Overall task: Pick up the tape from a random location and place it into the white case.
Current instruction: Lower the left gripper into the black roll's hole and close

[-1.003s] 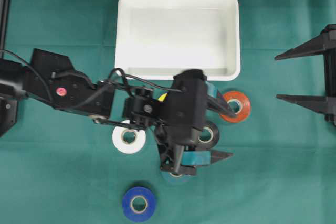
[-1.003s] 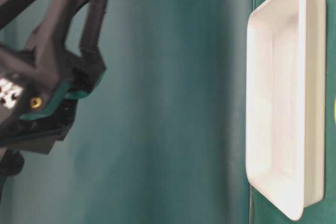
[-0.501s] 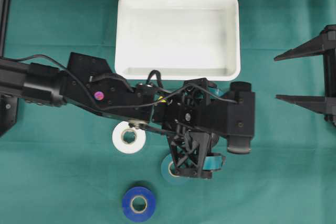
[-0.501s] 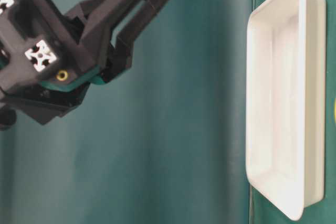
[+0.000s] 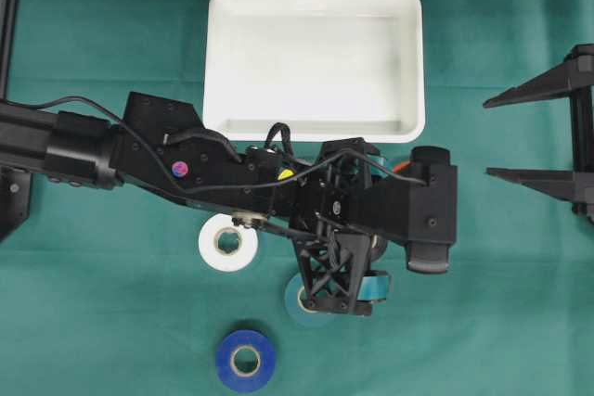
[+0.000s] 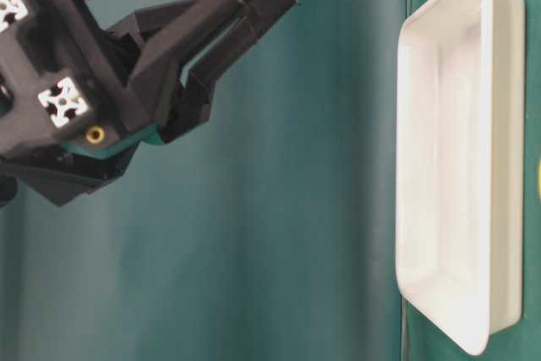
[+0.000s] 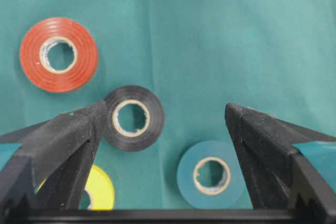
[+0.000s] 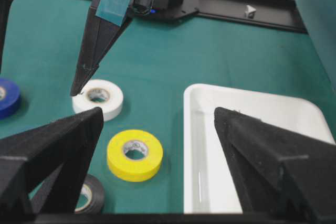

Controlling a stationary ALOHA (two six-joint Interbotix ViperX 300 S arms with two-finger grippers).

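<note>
Green-clothed tabletop (image 5: 520,322) carried scattered tape rolls below the white case (image 5: 314,60), which held none.
Left gripper (image 7: 165,145), jaws spread wide, hung above the black roll (image 7: 132,118) and teal roll (image 7: 210,174), apparently choosing; right gripper (image 8: 157,166) waited apart, jaws open.

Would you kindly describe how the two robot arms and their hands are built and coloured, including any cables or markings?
Both arms are matt black plastic. The left arm carries looping black cables, a small pink-and-blue round sticker and a lattice-framed wrist. The left hand has two wedge-shaped black fingers with rough pads, backed by teal tape. The right hand has the same black wedge fingers; in the overhead view they taper to points.
</note>
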